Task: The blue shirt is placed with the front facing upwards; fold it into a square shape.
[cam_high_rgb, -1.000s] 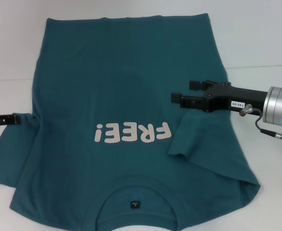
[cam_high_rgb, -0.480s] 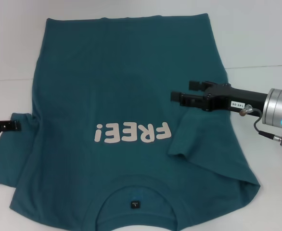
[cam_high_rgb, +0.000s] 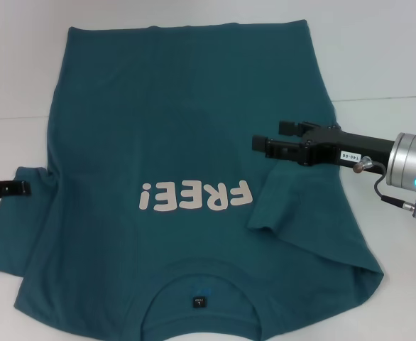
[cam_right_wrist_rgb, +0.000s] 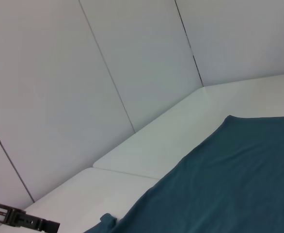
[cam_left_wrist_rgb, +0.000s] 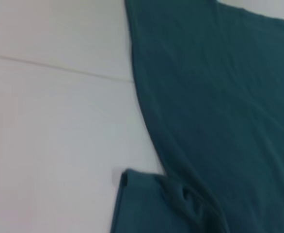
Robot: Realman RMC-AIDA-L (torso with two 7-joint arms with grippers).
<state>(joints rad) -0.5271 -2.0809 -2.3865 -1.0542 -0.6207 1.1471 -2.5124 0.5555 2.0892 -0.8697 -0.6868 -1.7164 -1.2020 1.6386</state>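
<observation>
- The right hand [cam_high_rgb: 268, 145] is matte black, built of blocky angular parts with two stubby fingers [cam_high_rgb: 289, 126] at its tip.
- A small white label with dark print sits on the black body, just behind the fingers.
- Behind that label the right arm turns into a brushed silver cylinder [cam_high_rgb: 409, 162], ringed by a dark band.
- A small ring light glows cyan on the silver cylinder.
- A thin grey cable loops out beside the cylinder, ending in a metal plug with a reddish tip.
- The left hand [cam_high_rgb: 2, 188] is also black, slim, with a pale mark along it.
</observation>
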